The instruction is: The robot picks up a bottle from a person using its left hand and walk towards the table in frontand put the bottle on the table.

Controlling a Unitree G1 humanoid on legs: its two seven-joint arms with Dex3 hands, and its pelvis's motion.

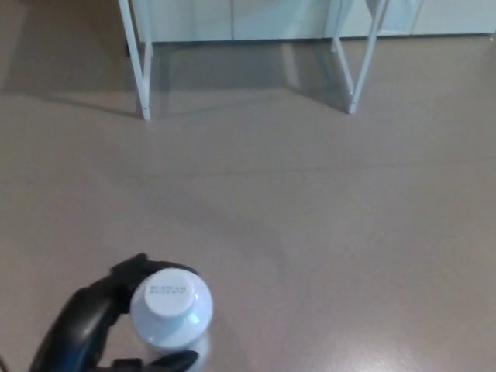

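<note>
**White bottle [170, 308] held in left hand [89, 322], near-left; table [142, 74] at far end**

Bottle is at near-left of frame, seen from straight above, so mostly the round cap shows and the body under it is barely visible. Small printed txt on cap top, too small to read. Looks upright as far as I can tell.

The left hand is black and comes in from the near-left corner. It is closed round the bottle. One finger [138, 270] curls over the far side of the cap and touches it. Another dark fingertip shows at the near side, just under the cap by the bottom edge. Rest of the grip is hidden by the cap, so can't tell how many fingers make contact. Faint blue glint on the forearm near the bottom edge. The right hand is out of frame.

Floor [310, 232] is plain beige-grey and smooth, filling most of the pic, w/ a soft sheen at near-right.

Table is well apart from bottle + hand. Only its white legs show; the top is cut off by the frame edge. Left leg is at far-left, right leg [358, 74] at far-right of centre. Both are slightly slanted, feet on floor, w/ a thin white strut beside each. Grey shadow lies on the floor btwn the legs and off to the left.

Behind the legs, white panels [232, 19] run along the far edge w/ vertical seams. Can't tell if they are cabinet fronts or wall.

Bottle is in the hand, not on table.
</note>
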